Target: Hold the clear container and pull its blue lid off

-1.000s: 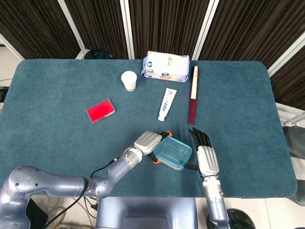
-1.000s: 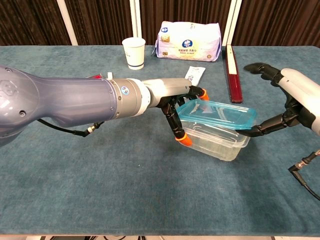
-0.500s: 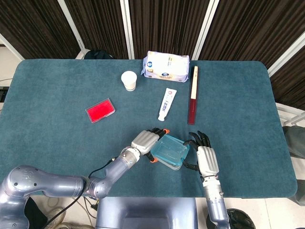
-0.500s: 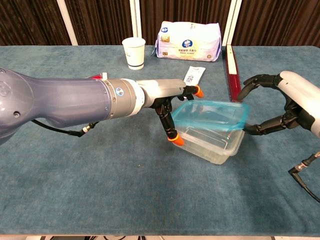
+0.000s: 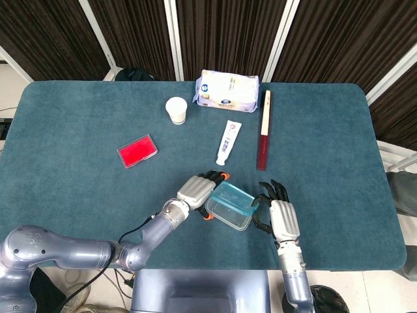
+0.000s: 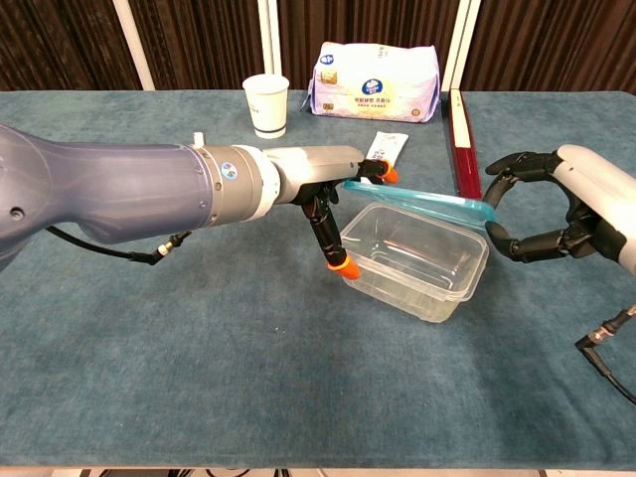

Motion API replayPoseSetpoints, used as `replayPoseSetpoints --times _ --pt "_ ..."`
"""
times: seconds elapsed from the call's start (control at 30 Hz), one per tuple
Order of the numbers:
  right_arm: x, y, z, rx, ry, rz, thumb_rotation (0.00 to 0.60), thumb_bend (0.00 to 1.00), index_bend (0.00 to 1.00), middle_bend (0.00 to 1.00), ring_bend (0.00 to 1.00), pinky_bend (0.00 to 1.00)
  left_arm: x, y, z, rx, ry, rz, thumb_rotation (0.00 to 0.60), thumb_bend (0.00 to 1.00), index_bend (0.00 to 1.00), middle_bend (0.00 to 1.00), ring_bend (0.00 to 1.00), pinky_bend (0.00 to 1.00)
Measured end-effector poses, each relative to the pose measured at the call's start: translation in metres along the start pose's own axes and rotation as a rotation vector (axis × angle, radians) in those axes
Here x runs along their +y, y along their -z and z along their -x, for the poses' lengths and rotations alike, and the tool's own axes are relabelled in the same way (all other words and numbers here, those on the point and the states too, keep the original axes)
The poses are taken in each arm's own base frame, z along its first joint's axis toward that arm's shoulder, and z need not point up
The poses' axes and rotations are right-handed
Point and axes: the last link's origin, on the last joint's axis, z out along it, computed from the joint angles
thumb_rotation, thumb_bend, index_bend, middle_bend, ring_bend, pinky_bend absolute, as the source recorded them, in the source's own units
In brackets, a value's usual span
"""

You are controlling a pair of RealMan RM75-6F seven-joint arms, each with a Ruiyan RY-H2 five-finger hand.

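The clear container [image 6: 415, 260] sits on the table [image 6: 199, 378] near the front edge, between the two hands. Its blue lid [image 6: 422, 199] is tilted up: in the chest view it hangs clear of the tub along the front and right, and only its far left corner seems close to the rim.

The left hand [image 6: 333, 204] holds the left end, one orange-tipped finger low against the near left corner of the tub and another up at the lid's far corner. Whether it grips the tub alone or the lid as well, I cannot tell. The right hand [image 6: 542, 214] is curled at the lid's right edge, fingers bent above and below it; contact looks likely but the pictures do not settle whether it is pinching the lid or simply closed beside it.

The main risk, as I judge it, is a slip at the right edge. A thin, flexible lid held only at its rim could spring out of the fingers and drop back onto the tub or onto the table. If the last corner is stuck, a further pull could drag or tip the light tub, since the left hand braces only one end.

Well apart at the back stand a paper cup [image 5: 176, 109], a tissue pack [image 5: 228, 90], a tube [image 5: 228, 141], a dark red strip [image 5: 263, 130] and a red card [image 5: 137, 150]; none is in the way.
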Motion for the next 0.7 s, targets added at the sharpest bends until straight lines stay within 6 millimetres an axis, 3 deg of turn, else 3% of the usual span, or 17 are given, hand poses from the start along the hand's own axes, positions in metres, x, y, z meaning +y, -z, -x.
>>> replayPoseSetpoints --times 0.33,0.7 --pt "-0.005 -0.003 0.001 0.007 0.002 -0.010 0.600 0.61 0.58 0.19 0.00 0.00 -0.005 0.007 -0.009 0.030 0.016 0.002 0.600 0.00 0.00 0.03 0.00 0.16" --pt "-0.018 -0.006 -0.002 0.034 -0.025 -0.035 0.600 0.61 0.64 0.19 0.00 0.00 -0.009 0.015 -0.048 0.130 0.037 0.010 0.600 0.00 0.01 0.03 0.00 0.16"
